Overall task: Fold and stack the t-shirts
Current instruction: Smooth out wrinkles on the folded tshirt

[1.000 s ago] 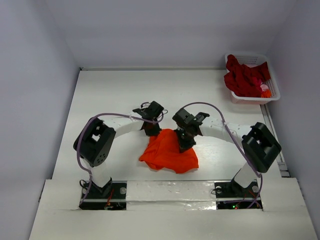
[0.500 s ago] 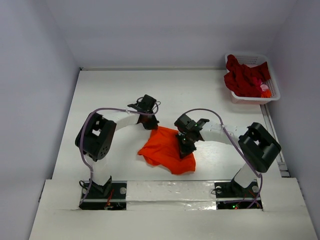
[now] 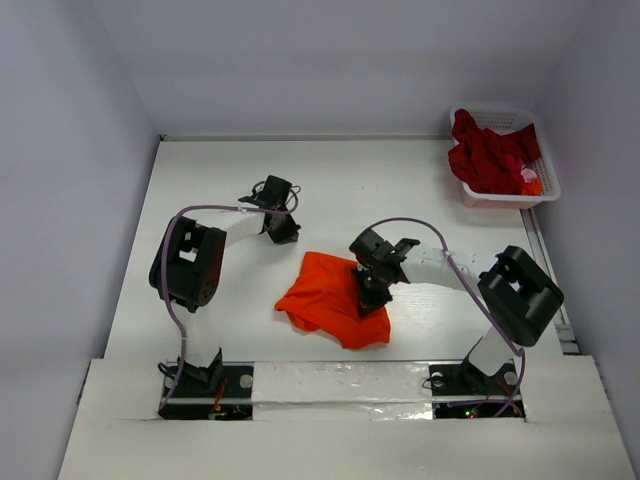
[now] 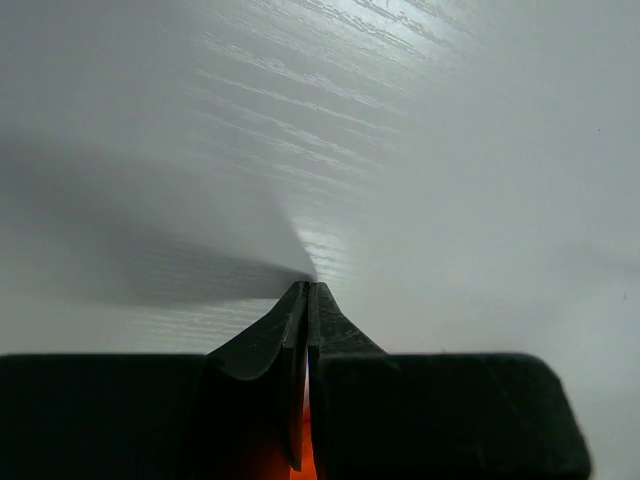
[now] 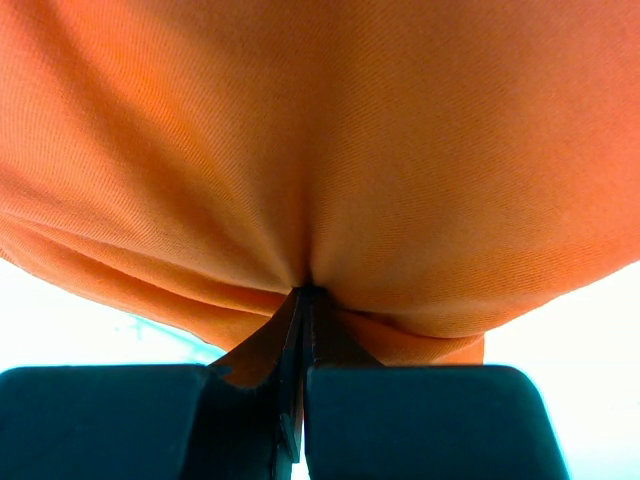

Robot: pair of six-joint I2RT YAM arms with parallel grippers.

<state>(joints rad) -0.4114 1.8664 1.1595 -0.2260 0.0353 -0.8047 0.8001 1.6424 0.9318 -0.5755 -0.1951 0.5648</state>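
Note:
A bright orange t-shirt lies crumpled on the white table in the top view. My right gripper sits on its right part, shut on a fold of it. In the right wrist view the orange t-shirt bunches into the tips of the right gripper. My left gripper stands up and to the left of the shirt, apart from it and shut. In the left wrist view the left gripper has its tips together over bare table, with an orange sliver deep in the gap. Darker red t-shirts fill the basket.
A white lattice basket stands at the table's back right corner. Grey walls close in the table on the left, back and right. A white ledge with both arm bases runs along the near edge.
The left gripper has moved up and to the left, off the orange shirt's top corner. The shirt has kept much the same shape. The right gripper has shifted slightly nearer, still pinching the cloth.

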